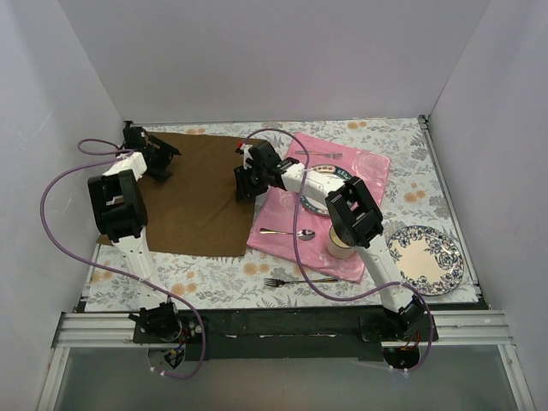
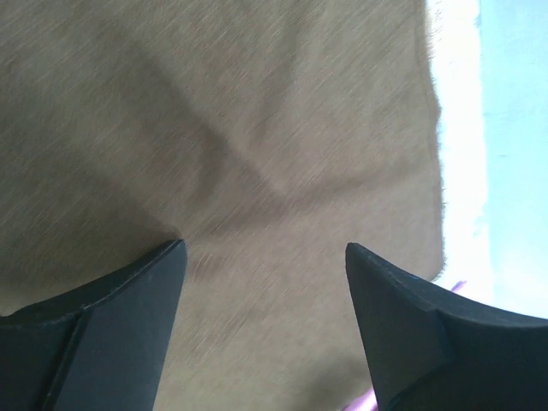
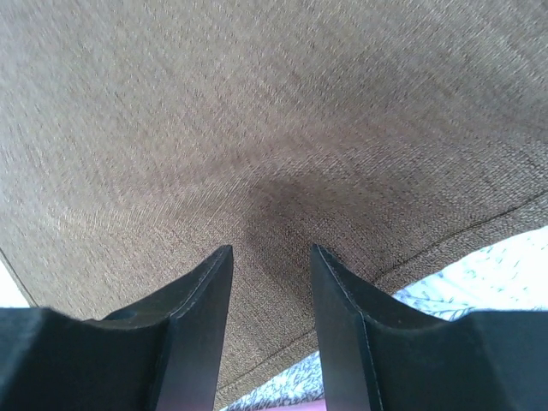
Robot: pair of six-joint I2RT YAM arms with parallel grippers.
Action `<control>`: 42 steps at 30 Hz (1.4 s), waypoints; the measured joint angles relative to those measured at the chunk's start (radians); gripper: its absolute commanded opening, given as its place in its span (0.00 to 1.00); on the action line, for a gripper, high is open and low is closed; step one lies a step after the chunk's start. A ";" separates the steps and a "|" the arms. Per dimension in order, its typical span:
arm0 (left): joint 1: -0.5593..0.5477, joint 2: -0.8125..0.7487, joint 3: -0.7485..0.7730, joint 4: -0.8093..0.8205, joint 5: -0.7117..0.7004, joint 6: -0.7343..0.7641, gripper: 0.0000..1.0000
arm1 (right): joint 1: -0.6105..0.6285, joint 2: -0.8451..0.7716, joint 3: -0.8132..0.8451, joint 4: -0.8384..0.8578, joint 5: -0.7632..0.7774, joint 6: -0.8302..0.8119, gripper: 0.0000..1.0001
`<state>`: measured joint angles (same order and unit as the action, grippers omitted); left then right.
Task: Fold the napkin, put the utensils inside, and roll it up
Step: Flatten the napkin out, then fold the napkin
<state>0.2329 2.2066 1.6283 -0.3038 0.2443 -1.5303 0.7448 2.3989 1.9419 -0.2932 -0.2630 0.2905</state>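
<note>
The dark brown napkin (image 1: 193, 193) lies spread flat on the left half of the table. My left gripper (image 1: 163, 158) hovers over its far left corner, open; the left wrist view shows only brown cloth (image 2: 257, 137) between the spread fingers of the gripper (image 2: 265, 247). My right gripper (image 1: 246, 181) is at the napkin's right edge, open, its fingers close above the weave (image 3: 274, 128) with nothing pinched between them (image 3: 271, 248). A spoon (image 1: 287, 232) lies on the pink cloth mat (image 1: 368, 167). A fork (image 1: 300, 281) lies on the tablecloth near the front, and another utensil (image 1: 321, 155) lies at the mat's far edge.
A pale cup (image 1: 341, 244) stands on the pink mat under my right arm, with a floral plate (image 1: 318, 195) partly hidden behind the arm. A second floral plate (image 1: 425, 259) sits at the front right. White walls enclose the table on three sides.
</note>
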 measured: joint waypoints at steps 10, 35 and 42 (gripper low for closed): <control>-0.142 -0.181 -0.129 -0.063 -0.069 0.062 0.78 | -0.030 0.034 0.036 0.033 -0.036 -0.005 0.50; -0.254 -0.761 -0.609 -0.222 -0.211 0.089 0.95 | 0.117 -0.358 -0.362 -0.012 -0.065 -0.019 0.56; 0.008 -0.761 -0.608 -0.292 -0.257 0.002 0.96 | 0.231 -0.356 -0.403 -0.004 -0.064 -0.038 0.44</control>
<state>0.2405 1.4456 1.0206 -0.5961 -0.0124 -1.5284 0.9760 2.0430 1.5387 -0.2974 -0.3275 0.2527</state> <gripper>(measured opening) 0.949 0.465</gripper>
